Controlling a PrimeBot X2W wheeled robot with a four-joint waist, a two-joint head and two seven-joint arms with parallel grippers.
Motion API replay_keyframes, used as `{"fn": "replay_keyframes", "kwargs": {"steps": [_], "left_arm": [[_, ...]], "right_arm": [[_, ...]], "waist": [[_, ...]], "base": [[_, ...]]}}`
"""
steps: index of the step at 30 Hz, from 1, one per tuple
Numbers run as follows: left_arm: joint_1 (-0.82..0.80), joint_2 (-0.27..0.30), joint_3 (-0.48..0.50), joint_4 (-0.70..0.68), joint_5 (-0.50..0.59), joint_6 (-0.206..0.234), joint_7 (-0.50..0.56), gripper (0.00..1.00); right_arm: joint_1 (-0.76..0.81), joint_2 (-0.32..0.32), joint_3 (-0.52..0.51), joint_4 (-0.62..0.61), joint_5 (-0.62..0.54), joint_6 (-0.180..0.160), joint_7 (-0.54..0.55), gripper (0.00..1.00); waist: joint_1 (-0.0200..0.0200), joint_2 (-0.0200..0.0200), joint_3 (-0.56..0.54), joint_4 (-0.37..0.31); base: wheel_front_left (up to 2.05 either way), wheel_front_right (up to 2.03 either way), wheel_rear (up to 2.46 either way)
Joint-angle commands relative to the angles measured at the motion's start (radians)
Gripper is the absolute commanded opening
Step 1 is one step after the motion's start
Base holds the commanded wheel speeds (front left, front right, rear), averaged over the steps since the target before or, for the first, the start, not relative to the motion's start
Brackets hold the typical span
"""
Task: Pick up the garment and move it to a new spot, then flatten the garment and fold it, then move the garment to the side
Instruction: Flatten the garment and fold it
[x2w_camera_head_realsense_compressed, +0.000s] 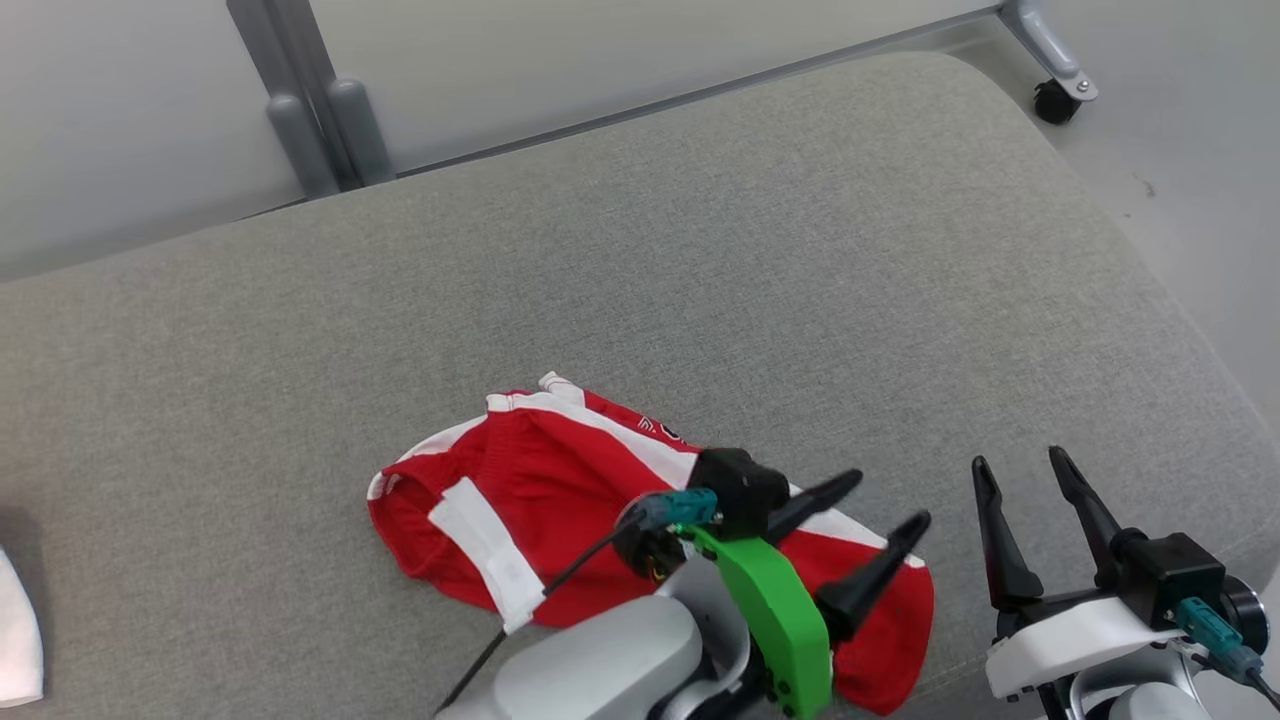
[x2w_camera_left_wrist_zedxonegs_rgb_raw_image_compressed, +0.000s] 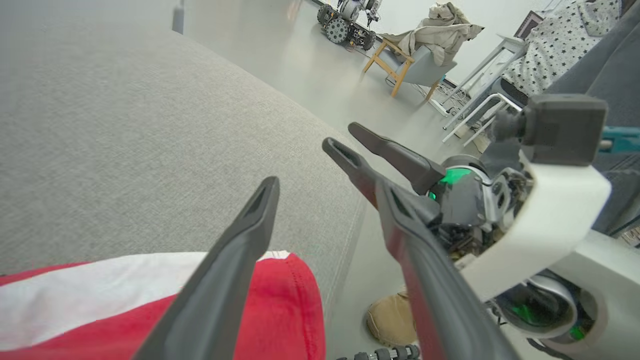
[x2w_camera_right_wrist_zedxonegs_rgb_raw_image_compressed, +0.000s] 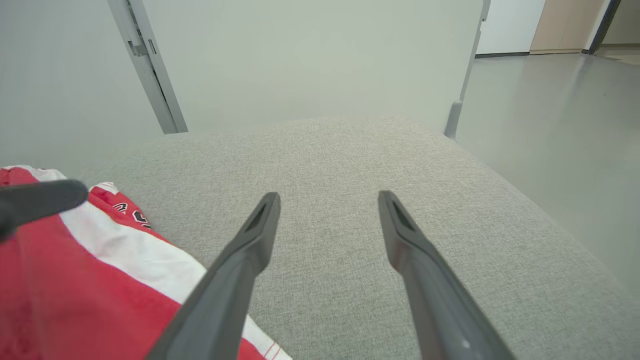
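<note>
The left gripper (x2w_camera_head_realsense_compressed: 890, 497) hangs over the garment's (x2w_camera_head_realsense_compressed: 560, 480) right end, fingers spread wide with nothing between them. The right gripper (x2w_camera_head_realsense_compressed: 1018, 460) sits just right of the garment, fingers also wide, over bare cushion (x2w_camera_head_realsense_compressed: 700, 250). The red-and-white garment lies rumpled near the cushion's front edge. Beyond the garment, grey posts (x2w_camera_head_realsense_compressed: 320, 120) stand behind the cushion.

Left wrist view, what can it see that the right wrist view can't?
The left wrist view has a wooden-legged chair with beige cloth draped on it, and a tan shoe on the floor. The right wrist view has a grey post and black letters on the red and white garment. Both have that garment lying on the grey cushion.
</note>
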Motion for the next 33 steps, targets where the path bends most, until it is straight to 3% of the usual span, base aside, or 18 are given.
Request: {"fn": "replay_keyframes", "kwargs": {"steps": [1, 3, 4, 6, 10, 13, 17, 21, 33], "left_arm": [[-0.028, 0.007, 0.013, 0.014, -0.007, 0.033, 0.004, 1.00], [-0.044, 0.028, 0.045, 0.036, -0.016, 0.091, 0.018, 1.00], [-0.074, 0.093, 0.067, 0.062, 0.007, 0.165, 0.039, 1.00], [-0.089, 0.148, 0.087, 0.070, 0.008, 0.226, 0.068, 1.00], [-0.098, 0.261, 0.133, 0.075, -0.023, 0.292, 0.122, 1.00], [-0.084, 0.295, 0.166, 0.082, -0.078, 0.274, 0.168, 1.00], [-0.075, 0.274, 0.171, 0.095, -0.164, 0.194, 0.261, 1.00], [-0.091, 0.259, 0.185, 0.138, -0.219, 0.141, 0.325, 1.00], [-0.147, 0.256, 0.208, 0.272, -0.248, 0.097, 0.369, 1.00]], "right_arm": [[0.013, 0.004, -0.007, -0.004, 0.000, 0.000, -0.003, 1.00], [0.023, 0.007, -0.014, -0.006, -0.003, 0.000, -0.003, 1.00], [0.031, 0.007, -0.020, -0.008, -0.004, 0.000, -0.003, 1.00], [0.040, 0.008, -0.025, -0.012, -0.004, 0.000, -0.003, 1.00], [0.053, 0.005, -0.030, -0.015, -0.006, 0.000, -0.003, 1.00], [0.050, 0.001, -0.024, -0.014, -0.008, 0.000, -0.003, 1.00], [0.030, -0.006, -0.012, -0.008, -0.008, 0.000, -0.003, 1.00], [0.009, -0.008, 0.010, -0.004, -0.008, 0.000, -0.003, 1.00], [0.021, -0.009, 0.003, -0.003, -0.004, 0.000, -0.003, 1.00]], "waist": [[0.0000, 0.0000, -0.012, 0.012], [0.0000, 0.0000, -0.019, 0.021], [0.0000, 0.0000, -0.027, 0.032], [0.0000, 0.0000, -0.033, 0.044], [0.0000, 0.0000, -0.038, 0.067], [0.0000, 0.0000, -0.033, 0.082], [0.0000, 0.0000, -0.028, 0.088], [0.0000, 0.0000, -0.019, 0.075], [0.0000, 0.0000, 0.004, 0.037]], "base": [[0.00, 0.00, 0.00], [0.00, 0.00, 0.00], [0.00, 0.00, 0.00], [0.00, 0.00, 0.00], [0.00, 0.00, 0.00], [0.00, 0.00, 0.00], [0.00, 0.00, 0.00], [0.00, 0.00, 0.00], [0.00, 0.00, 0.00]]}}
